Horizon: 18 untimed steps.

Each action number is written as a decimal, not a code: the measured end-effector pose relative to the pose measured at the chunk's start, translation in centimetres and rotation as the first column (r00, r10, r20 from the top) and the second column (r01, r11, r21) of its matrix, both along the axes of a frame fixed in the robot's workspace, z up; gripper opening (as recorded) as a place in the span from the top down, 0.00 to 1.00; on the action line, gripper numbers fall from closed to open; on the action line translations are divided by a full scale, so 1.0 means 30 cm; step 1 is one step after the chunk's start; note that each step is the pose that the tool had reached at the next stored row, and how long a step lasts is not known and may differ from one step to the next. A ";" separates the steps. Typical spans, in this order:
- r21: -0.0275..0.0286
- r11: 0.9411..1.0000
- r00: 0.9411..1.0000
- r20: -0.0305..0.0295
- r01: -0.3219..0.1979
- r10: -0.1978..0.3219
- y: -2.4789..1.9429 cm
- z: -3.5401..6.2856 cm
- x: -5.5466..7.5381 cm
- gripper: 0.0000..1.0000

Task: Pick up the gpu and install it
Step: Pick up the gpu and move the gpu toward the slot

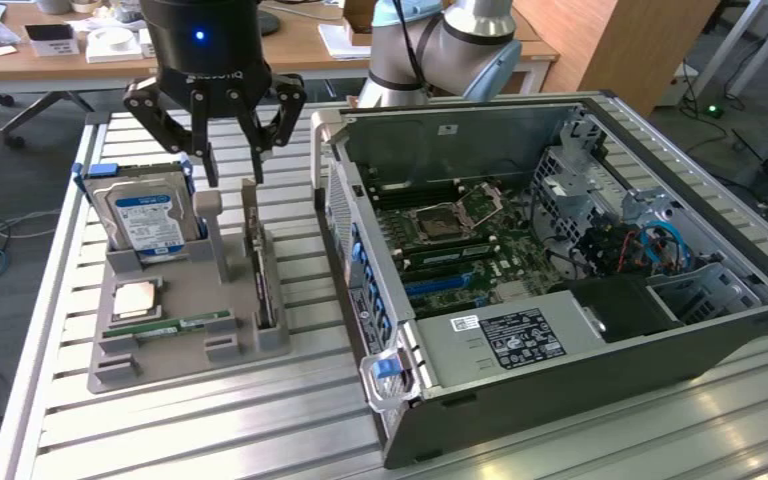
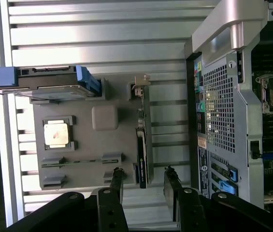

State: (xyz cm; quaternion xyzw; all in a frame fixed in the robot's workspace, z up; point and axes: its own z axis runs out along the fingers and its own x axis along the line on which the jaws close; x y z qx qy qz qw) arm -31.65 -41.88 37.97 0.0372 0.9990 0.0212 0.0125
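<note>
Grey tray [image 1: 195,283] on your table holds the gpu [image 1: 265,290] upright on its edge, beside the computer case [image 1: 598,372]. Your claw [image 1: 231,170] hangs above it, jaws partly spread and empty. I'd judge the card light, stiff and fragile: pinch the board's flat faces, sparing the components.

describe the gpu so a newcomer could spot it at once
Find the open pc case, then the grey tray beside it on the exterior view's left. The gpu stands on edge in the tray's slot nearest the case. It is a thin dark card with a pale bracket end, unlike the upright blue-labelled hard drive, the square cpu and the narrow green ram stick.
</note>
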 end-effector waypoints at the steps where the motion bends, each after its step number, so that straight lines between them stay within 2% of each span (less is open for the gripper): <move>1: 0.000 1.000 1.000 0.000 0.000 0.000 0.000 -0.001 0.000 0.53; 18: 0.000 1.000 1.000 0.000 0.000 0.000 0.000 -0.009 0.000 0.53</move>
